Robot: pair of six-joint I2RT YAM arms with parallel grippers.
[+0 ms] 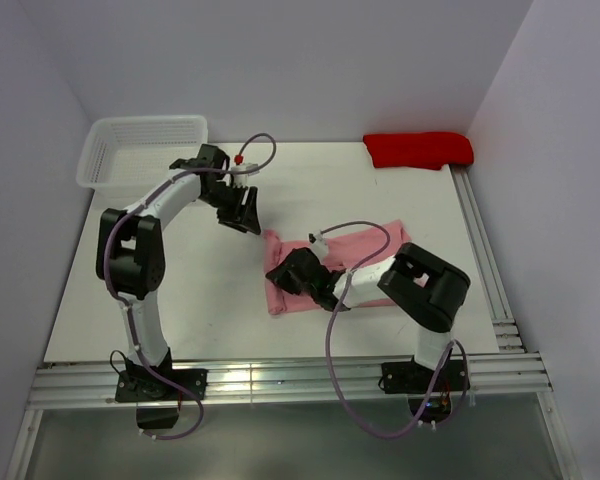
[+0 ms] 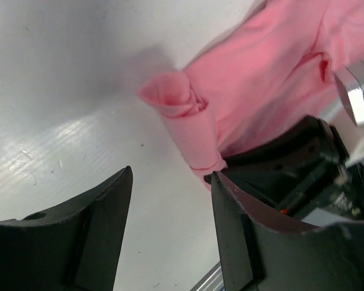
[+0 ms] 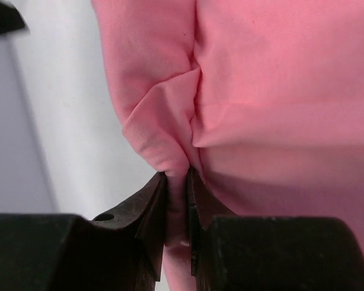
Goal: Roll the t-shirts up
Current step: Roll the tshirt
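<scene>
A light-pink t-shirt (image 1: 365, 245) lies folded into a strip on the white table, its left end curled into a small roll (image 2: 182, 115). My right gripper (image 1: 283, 274) is down at that left end, shut on a pinched fold of the pink fabric (image 3: 177, 182); the rest of the shirt (image 3: 279, 91) spreads beyond its fingers. My left gripper (image 1: 245, 215) hovers just up and left of the roll, open, with only bare table between its fingers (image 2: 171, 176). In the left wrist view the right gripper's black body (image 2: 291, 176) sits beside the roll.
A white mesh basket (image 1: 140, 150) stands at the back left. A red folded cloth (image 1: 418, 150) lies at the back right corner. Metal rails (image 1: 280, 380) run along the table's near edge and right side.
</scene>
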